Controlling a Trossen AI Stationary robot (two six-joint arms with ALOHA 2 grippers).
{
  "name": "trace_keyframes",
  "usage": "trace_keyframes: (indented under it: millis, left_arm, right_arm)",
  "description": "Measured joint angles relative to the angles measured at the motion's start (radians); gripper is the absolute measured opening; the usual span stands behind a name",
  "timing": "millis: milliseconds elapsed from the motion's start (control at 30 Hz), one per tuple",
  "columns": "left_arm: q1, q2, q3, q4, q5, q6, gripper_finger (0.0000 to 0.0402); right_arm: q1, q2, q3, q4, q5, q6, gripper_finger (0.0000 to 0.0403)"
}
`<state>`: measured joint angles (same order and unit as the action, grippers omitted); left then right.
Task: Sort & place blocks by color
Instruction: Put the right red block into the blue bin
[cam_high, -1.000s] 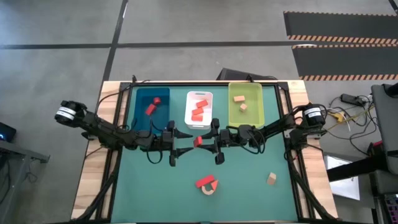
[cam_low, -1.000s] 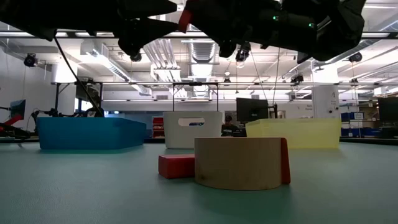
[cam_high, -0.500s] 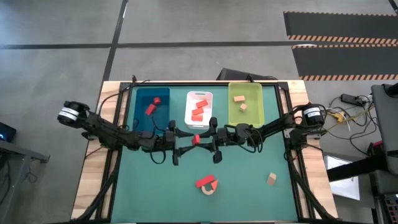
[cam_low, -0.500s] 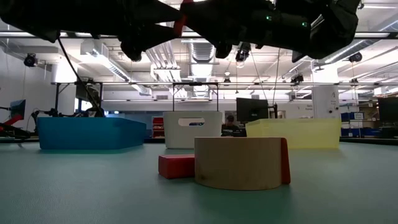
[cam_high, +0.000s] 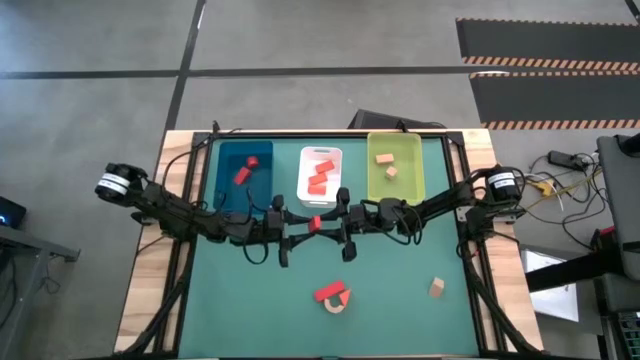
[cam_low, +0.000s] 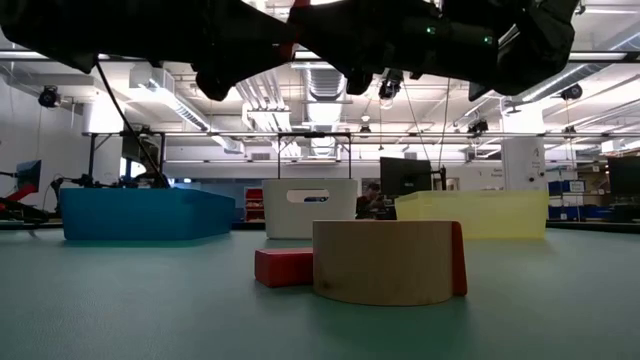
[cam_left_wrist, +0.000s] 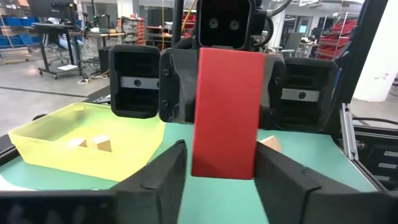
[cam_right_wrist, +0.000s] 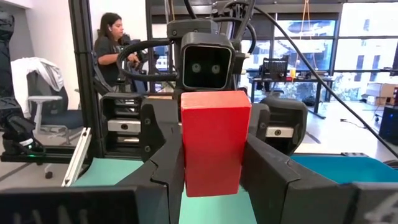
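High view: the red brick hangs in the air over the middle of the tabletop, just in front of the white tray, with both arms meeting at it from either side. A second ago it sat a touch farther from the trays, and the left tool stood clear of it; since then that tool has slid in until its fingers flank the brick on both sides. They do not yet press on it. The right tool is clamped on the brick's other end, as it was before.

Nothing else has moved.

Counting:
- one brick in the air
- two red blocks in the blue tray
- what look like three red ones in the white tray
- two tan ones in the yellow-green tray

Loose on the tabletop are a red block touching a tan arch near the front middle, and a tan cube well off toward the right arm's side. In the low view a sliver of red also shows at the arch's edge.

That makes three trays and two arms.
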<state>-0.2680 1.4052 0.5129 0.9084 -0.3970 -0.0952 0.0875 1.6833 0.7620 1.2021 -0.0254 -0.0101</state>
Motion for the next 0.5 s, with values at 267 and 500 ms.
trace_keyframes:
  millis: [267,500]
  left_arm:
    - [0.000,0.000,-0.001,-0.002,0.000,0.009,0.0120]
    - [0.000,0.000,-0.001,-0.002,0.001,0.009,0.0120]
  right_arm:
    - [-0.002,0.000,0.000,-0.001,-0.001,-0.007,0.0126]
    - [-0.003,0.000,0.000,-0.001,0.004,-0.013,0.0134]
